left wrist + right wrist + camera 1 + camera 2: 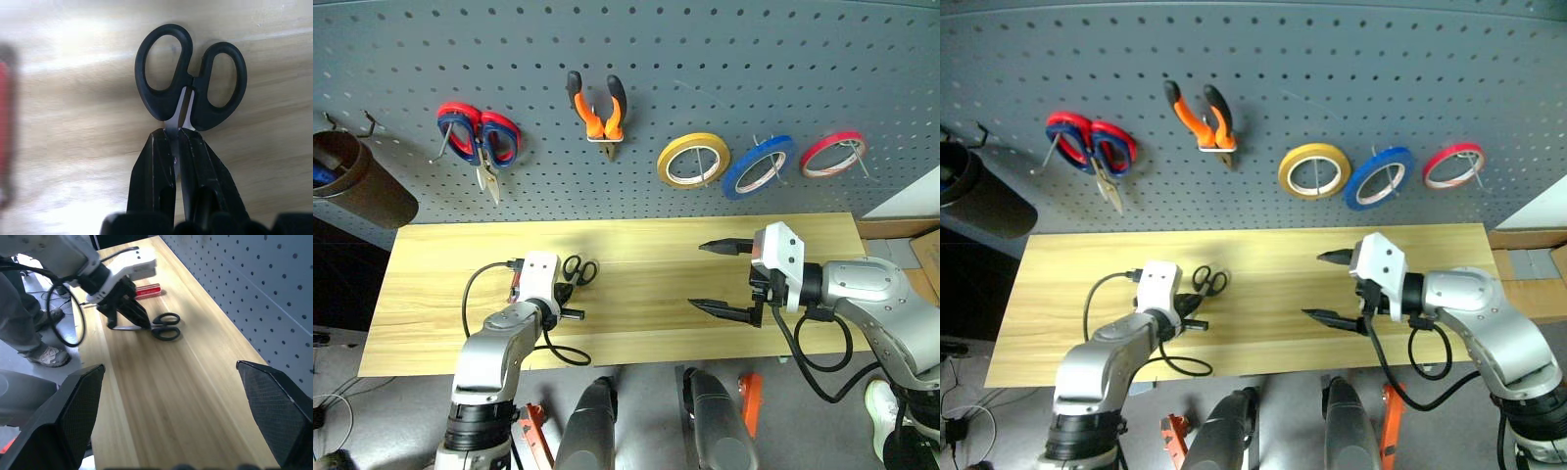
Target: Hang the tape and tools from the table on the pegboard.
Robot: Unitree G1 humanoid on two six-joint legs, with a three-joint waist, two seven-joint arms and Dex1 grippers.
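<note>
Just over the table (636, 294) below the pegboard (705, 59), my left gripper (178, 142) is clamped on the black scissors' (190, 78) blades; my right gripper (724, 279) hovers, jaws wide apart.

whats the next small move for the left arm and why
Probably lift the black scissors further up toward the pegboard: the left pincer is already shut on their blades, and they are already just off the wood.
</note>
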